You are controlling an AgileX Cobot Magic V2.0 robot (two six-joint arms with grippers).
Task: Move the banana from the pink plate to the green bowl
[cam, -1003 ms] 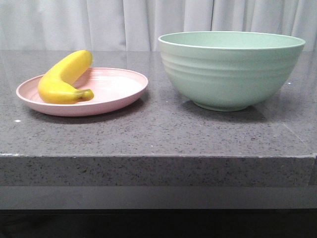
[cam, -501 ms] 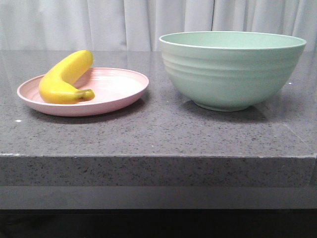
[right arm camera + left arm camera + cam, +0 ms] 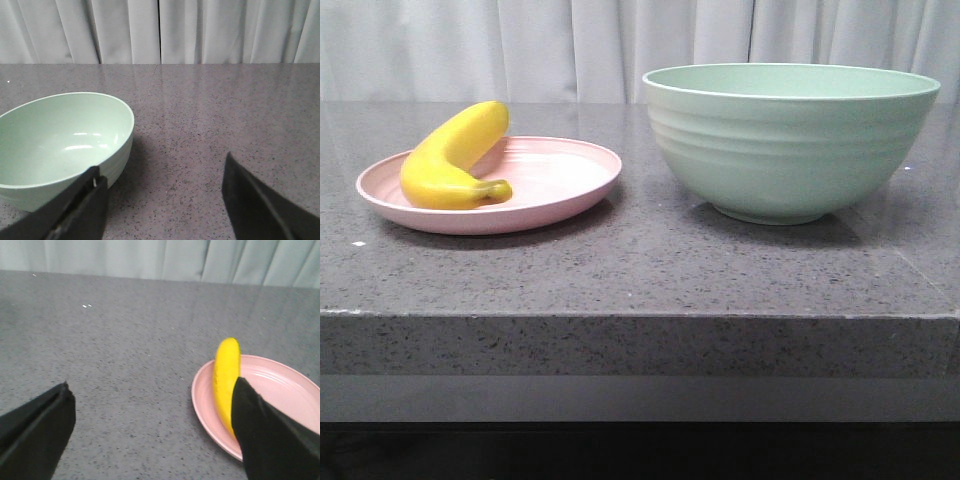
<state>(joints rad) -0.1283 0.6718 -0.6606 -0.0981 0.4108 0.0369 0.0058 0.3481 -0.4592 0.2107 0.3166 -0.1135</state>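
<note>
The yellow banana [image 3: 450,158] lies on the pink plate [image 3: 560,180] at the left of the counter, its far end resting on the plate's back rim. The green bowl [image 3: 788,140] stands empty to the right of the plate. Neither gripper shows in the front view. In the left wrist view my left gripper [image 3: 150,410] is open and empty above bare counter, with the banana [image 3: 225,375] and plate [image 3: 280,390] beside and partly behind one finger. In the right wrist view my right gripper [image 3: 162,182] is open and empty, with the bowl [image 3: 60,135] beside one finger.
The grey speckled counter [image 3: 640,270] has its front edge close to the camera. A white curtain [image 3: 620,45] hangs behind the counter.
The plate, banana and bowl have shifted very slightly to the right in the front view; nothing was taken hold of.
</note>
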